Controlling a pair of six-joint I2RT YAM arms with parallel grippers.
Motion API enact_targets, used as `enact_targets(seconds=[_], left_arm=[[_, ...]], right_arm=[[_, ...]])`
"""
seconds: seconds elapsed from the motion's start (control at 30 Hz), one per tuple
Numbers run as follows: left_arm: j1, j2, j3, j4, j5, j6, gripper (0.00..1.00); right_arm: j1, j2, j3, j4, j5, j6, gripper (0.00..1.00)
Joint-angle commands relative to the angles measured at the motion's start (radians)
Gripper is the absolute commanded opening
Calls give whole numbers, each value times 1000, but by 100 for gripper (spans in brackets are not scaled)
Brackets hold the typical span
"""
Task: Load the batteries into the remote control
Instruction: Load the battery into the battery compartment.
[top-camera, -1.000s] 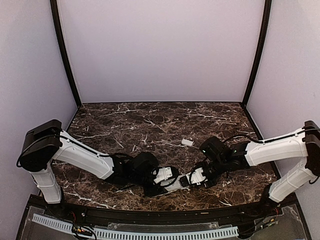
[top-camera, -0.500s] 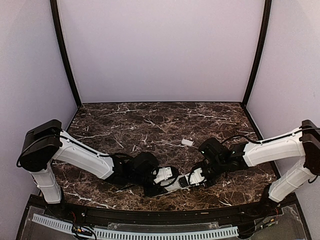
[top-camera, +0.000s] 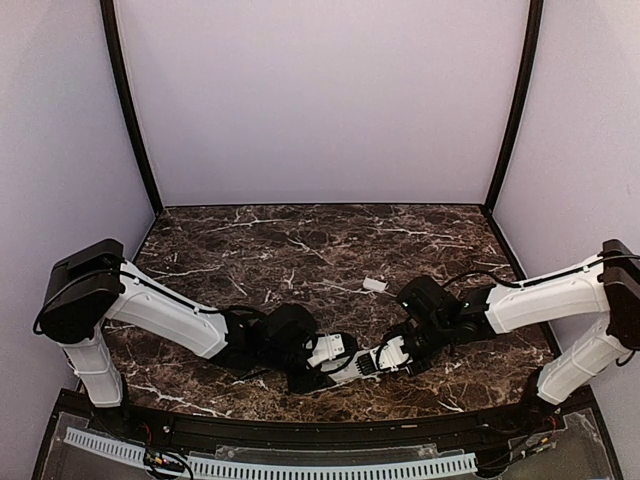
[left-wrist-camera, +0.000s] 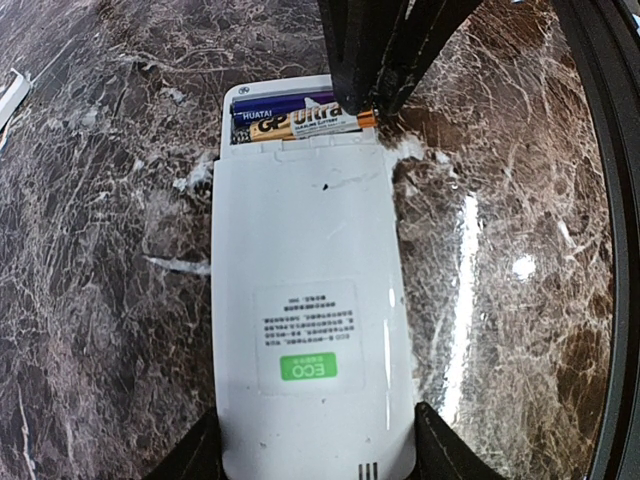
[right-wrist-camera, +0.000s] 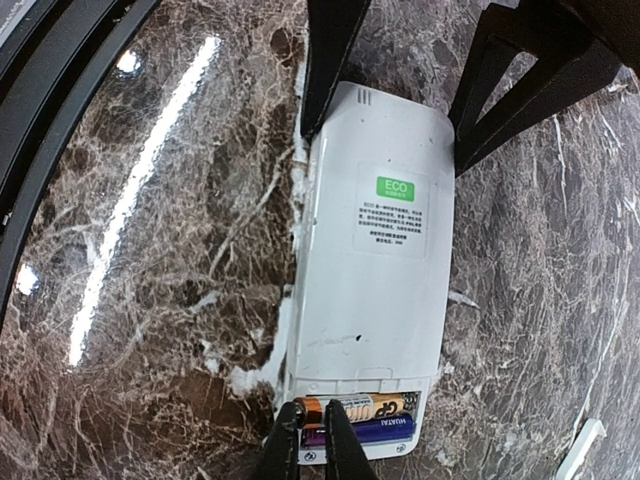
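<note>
My left end effector (left-wrist-camera: 315, 442) clamps the remote control (left-wrist-camera: 310, 300) by its sides, back up, flat on the tabletop (left-wrist-camera: 100, 250); right end effector (right-wrist-camera: 312, 440) is pinched nearly closed, tips on the gold battery (right-wrist-camera: 370, 405) beside the seated blue battery (right-wrist-camera: 385, 428); I'd press straight down, gently, with the clamp firm.

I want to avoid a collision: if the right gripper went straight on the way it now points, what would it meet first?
The gold battery in the open compartment of the remote control: the right gripper has its tips at it, probably touching. Behind it lies the remote's body.
</note>
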Motion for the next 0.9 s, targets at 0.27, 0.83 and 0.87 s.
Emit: enact_targets(seconds=[0.27, 0.83, 0.87], left_arm=[[-3, 53, -24, -136, 80, 26, 51], [-3, 62, -19, -139, 74, 23, 51], [-3, 62, -21, -140, 72, 23, 51]], right_arm=[[8, 78, 16, 58, 58, 19, 5], [9, 33, 64, 8, 0, 93, 9], [9, 18, 68, 16, -25, 111, 10]])
